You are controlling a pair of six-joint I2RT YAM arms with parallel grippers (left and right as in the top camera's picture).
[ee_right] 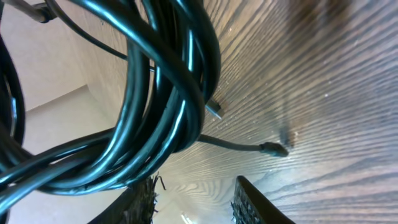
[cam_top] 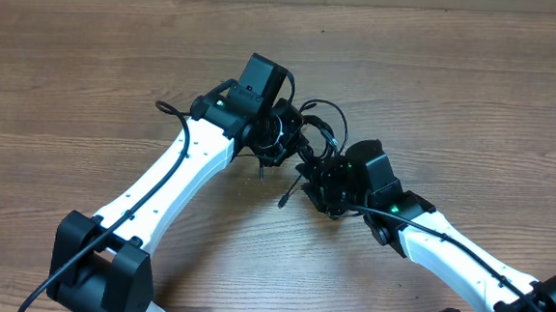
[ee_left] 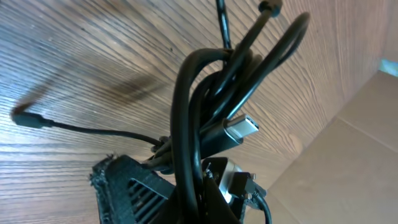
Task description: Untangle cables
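Progress: early. The cables (cam_top: 317,120) are one knotted bundle, and no cord is free that I can see.
Location: the bundle is held up off the table (cam_top: 81,57), mid-workspace, between the two grippers. Loose ends dangle toward the wood.
Left gripper (ee_left: 180,190): clamped tight on the bundle, with several strands running straight down into it.
Right gripper (ee_right: 194,183): jaws apart, bare wood showing in the gap. The bundle sits just past its tips, and nothing is pinched as far as its wrist view shows.
Tangle: loops wrap over one another, and one strand crosses diagonally over the rest in the right wrist view. I can't tell which strand belongs to which cord.
Ends: a flat metal plug (ee_left: 244,127) pokes out of the bundle near the left gripper. A small plug (ee_left: 26,117) on a thin tail hangs off to the side, clear of the knot.
Done: the bundle is off the table and anchored on one side, judging by the hold.
Left: find a free end, work it back through the loops, separate the two cords and lay them apart. That is basically all of the real untangling.
Risk: tugging the wrong loop would likely tighten the knot.
Writing: none legible. No brand or label is visible on plugs, cords or arms (cam_top: 175,174), only small green lights (cam_top: 221,101) near the wrists in the overhead view.
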